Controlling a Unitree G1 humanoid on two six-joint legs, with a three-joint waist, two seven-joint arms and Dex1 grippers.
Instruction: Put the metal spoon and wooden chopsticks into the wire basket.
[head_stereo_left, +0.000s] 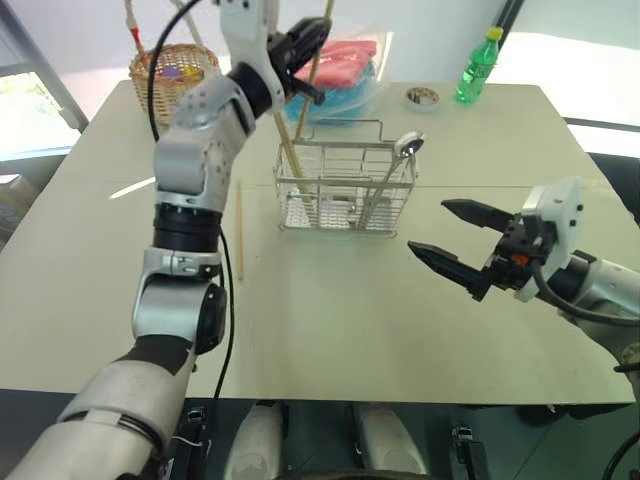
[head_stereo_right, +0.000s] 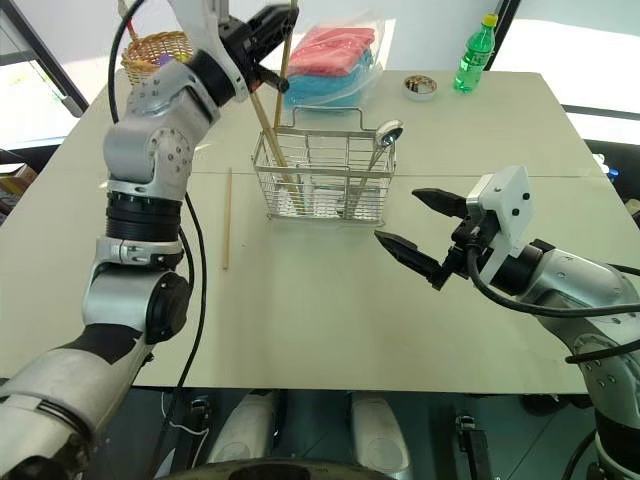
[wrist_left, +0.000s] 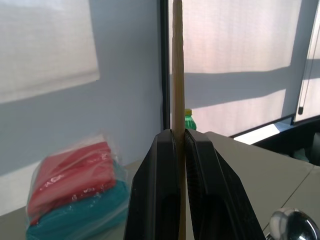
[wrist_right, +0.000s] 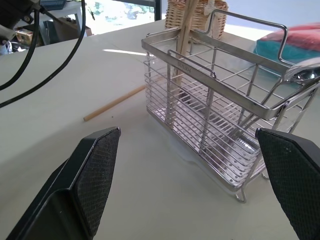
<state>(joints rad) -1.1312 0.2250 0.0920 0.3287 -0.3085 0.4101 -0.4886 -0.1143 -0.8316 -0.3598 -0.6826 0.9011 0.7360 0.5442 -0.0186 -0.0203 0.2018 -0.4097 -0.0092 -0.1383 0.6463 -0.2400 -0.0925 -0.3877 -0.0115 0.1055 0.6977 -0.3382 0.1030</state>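
Note:
The wire basket stands mid-table. The metal spoon leans inside its right end, bowl up. One wooden chopstick leans inside its left end. My left gripper, raised above and behind the basket, is shut on a second chopstick, held nearly upright. Its lower end comes down at the basket's left end; I cannot tell if it is inside. A third chopstick lies flat on the table left of the basket. My right gripper hovers open, to the right of the basket and nearer me, holding nothing.
A round wicker basket sits at the far left corner. A bag of red and blue cloths lies behind the wire basket. A green bottle and a small round tin stand at the far right.

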